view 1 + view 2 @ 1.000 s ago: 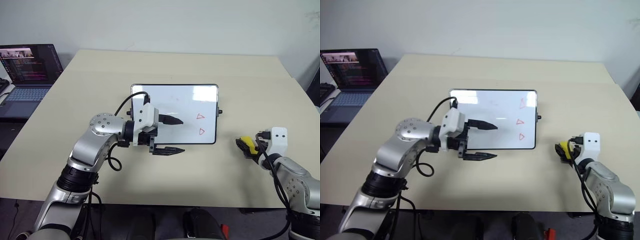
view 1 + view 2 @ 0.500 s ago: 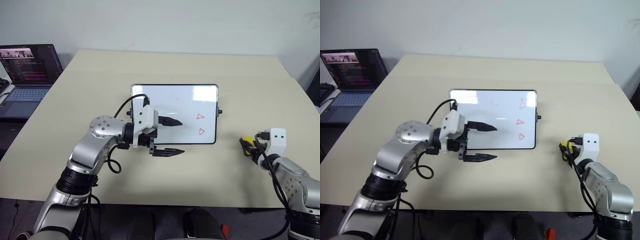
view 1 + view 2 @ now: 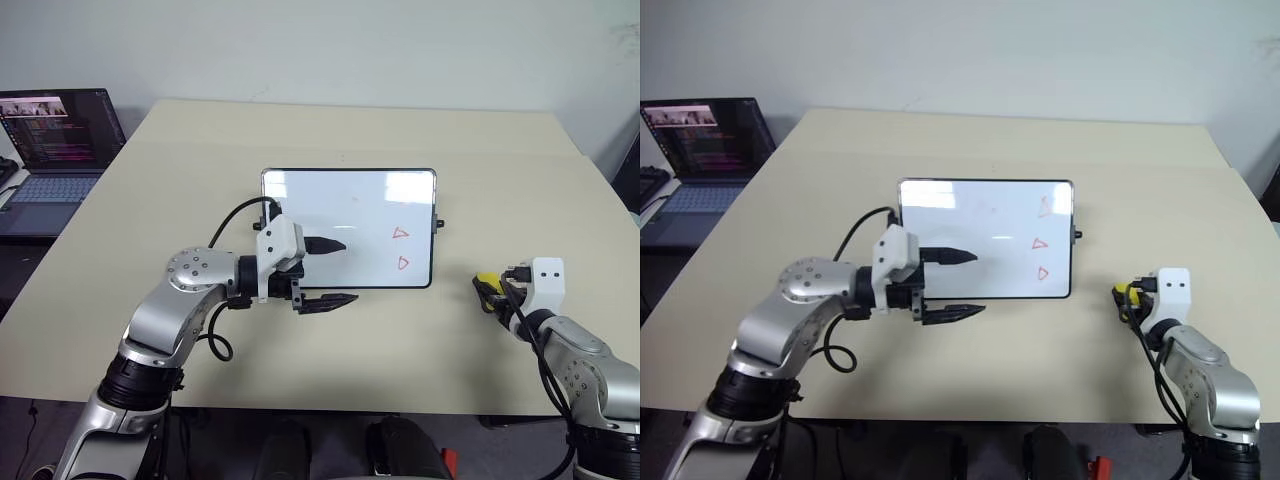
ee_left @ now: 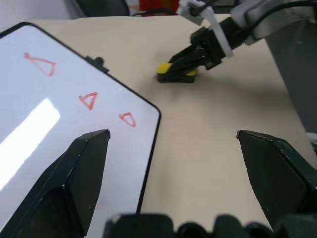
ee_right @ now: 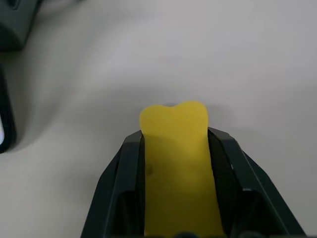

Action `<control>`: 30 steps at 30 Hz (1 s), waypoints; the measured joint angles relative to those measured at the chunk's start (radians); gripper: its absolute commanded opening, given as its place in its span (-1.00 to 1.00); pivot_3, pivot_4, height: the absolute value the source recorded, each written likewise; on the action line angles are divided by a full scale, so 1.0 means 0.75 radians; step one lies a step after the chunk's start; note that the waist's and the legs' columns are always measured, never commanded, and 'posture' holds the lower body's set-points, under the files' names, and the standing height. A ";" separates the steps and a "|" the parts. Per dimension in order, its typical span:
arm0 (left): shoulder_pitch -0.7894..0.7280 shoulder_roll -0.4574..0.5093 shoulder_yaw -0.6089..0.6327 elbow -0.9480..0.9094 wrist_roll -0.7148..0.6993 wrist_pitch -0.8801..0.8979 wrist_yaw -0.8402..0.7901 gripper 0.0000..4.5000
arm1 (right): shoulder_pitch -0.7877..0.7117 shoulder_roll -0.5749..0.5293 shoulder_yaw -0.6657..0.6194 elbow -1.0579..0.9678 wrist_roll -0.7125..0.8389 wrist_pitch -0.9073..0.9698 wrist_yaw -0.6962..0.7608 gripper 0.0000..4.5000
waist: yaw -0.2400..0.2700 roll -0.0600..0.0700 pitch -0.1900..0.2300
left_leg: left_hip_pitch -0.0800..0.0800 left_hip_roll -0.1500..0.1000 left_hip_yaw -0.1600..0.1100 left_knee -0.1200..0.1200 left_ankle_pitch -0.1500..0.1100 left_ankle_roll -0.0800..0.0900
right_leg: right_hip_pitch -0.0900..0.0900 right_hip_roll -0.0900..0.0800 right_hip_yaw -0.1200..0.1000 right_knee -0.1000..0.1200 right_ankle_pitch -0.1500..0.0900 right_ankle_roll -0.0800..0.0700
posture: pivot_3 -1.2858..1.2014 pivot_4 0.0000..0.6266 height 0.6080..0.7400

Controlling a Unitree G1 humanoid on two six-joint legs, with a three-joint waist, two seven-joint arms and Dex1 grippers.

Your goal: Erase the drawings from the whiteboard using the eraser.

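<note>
Right gripper is clamped narrow on the eraser, yellow block pinched between both fingers, its front end poking out past the fingertips. Eraser sits low against the surface, not lifted clear as far as the views tell. Whiteboard lies off to the left of this gripper, apart from it, flat on the surface. Drawings: two red triangles and on the board's end nearest the right gripper; left wrist view also picks up a third faint red mark nearer the far corner.

Left gripper hangs wide, holding nothing, one finger over the board's near part, the other over bare surface just past the near frame edge. Board is between the two grippers.

Step in hand: grip secured, next is carrying the eraser to the marks. To do it well: lift slightly, travel left over the frame without catching the side knob, set the dark underside flat on the board, press lightly, and wipe across each triangle. Left gripper likely should pin the frame so the board does not slide. Laptop is far off, irrelevant.
</note>
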 measured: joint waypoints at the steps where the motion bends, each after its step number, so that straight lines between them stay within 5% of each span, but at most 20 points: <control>1: 0.007 -0.006 0.020 -0.006 -0.001 0.006 0.032 1.00 | 0.010 -0.020 0.022 -0.011 -0.017 -0.010 0.012 -0.38 | 0.000 0.000 0.000 | 0.000 0.000 0.000 0.000 0.000 0.000 | 0.000 0.000 0.000 0.000 0.000 0.000 | 0.03 -0.52 1.00; 18: -0.081 0.009 0.071 0.098 0.080 -0.030 0.177 1.00 | -0.118 -0.063 0.138 -0.304 -0.007 -0.007 0.106 -0.38 | 0.004 0.000 0.000 | -0.001 -0.001 -0.001 0.000 0.000 0.000 | 0.000 0.000 -0.001 0.000 0.001 -0.001 | 0.03 -0.52 1.00; 24: -0.168 -0.035 0.064 0.171 0.112 -0.032 0.206 1.00 | -0.320 -0.088 0.308 -0.347 -0.111 -0.041 0.091 -0.38 | 0.001 0.000 0.000 | 0.000 -0.002 0.000 0.001 0.000 0.000 | 0.000 0.001 -0.002 0.000 0.001 -0.001 | 0.03 -0.52 1.00; 30: -0.237 -0.112 -0.006 0.202 0.110 0.010 0.193 1.00 | -0.593 -0.037 0.566 -0.112 -0.357 -0.220 0.048 -0.38 | -0.001 0.000 0.000 | -0.002 -0.001 0.000 0.000 0.000 0.000 | -0.002 0.001 -0.001 0.000 0.001 -0.002 | 0.03 -0.52 1.00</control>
